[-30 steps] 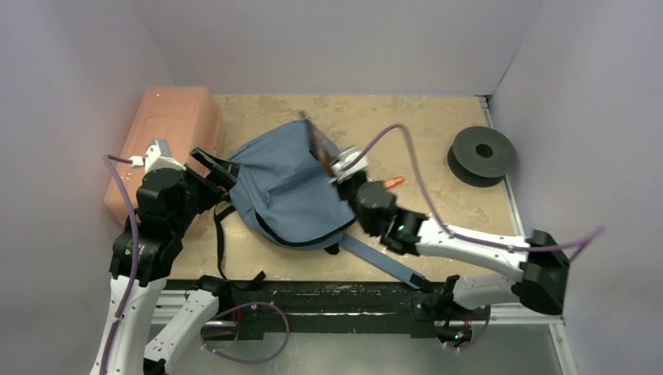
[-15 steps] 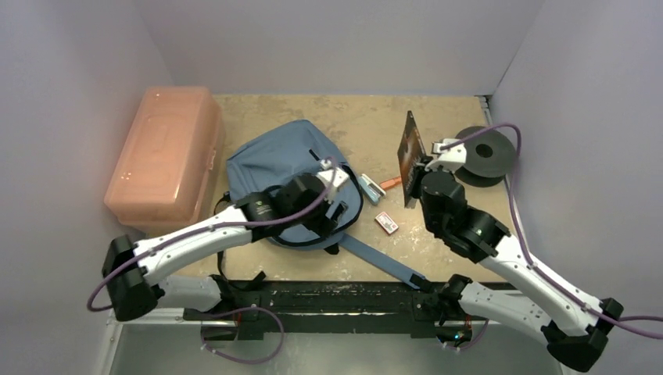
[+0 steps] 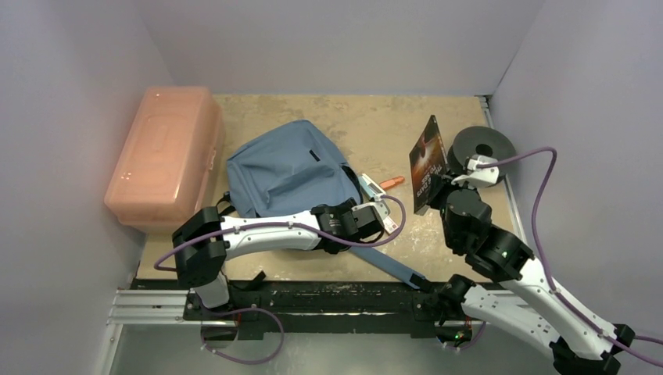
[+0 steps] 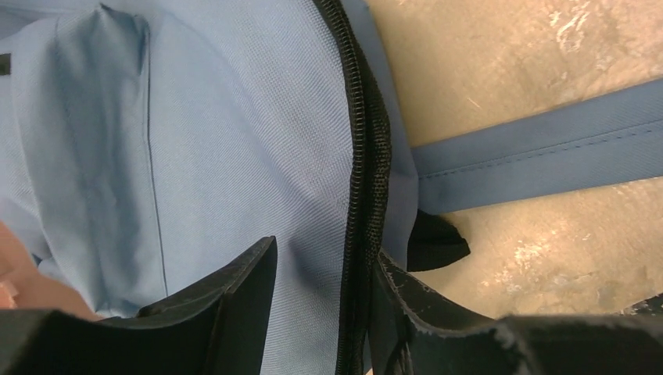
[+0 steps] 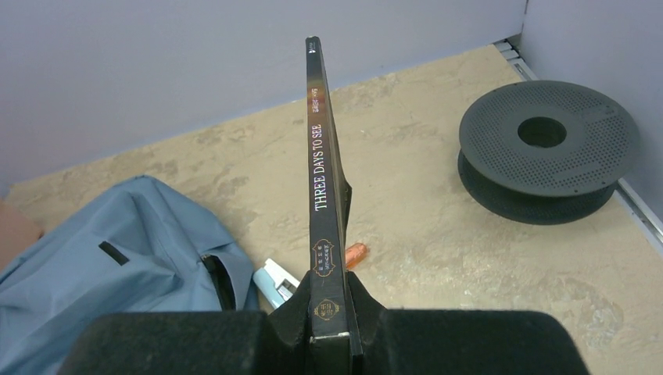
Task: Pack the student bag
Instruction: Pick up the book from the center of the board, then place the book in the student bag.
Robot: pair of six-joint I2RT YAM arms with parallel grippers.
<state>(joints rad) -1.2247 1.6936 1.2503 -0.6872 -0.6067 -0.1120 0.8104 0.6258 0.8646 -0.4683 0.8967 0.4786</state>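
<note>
The bag (image 3: 285,172) lies flat on the desk (image 3: 352,125), right next to the pink box (image 3: 164,148). The left hand (image 4: 322,254) is half open, straddling the bag's zipper (image 4: 361,156). The right hand (image 5: 330,306) is clamped on a book (image 5: 319,156), held upright.

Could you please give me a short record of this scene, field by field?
bag: lying flat next to the box
left gripper: open, fingers either side of the bag's zipper
right gripper: shut on book
book: held upright, not yet in the bag
spool: beyond the book, untouched
</note>
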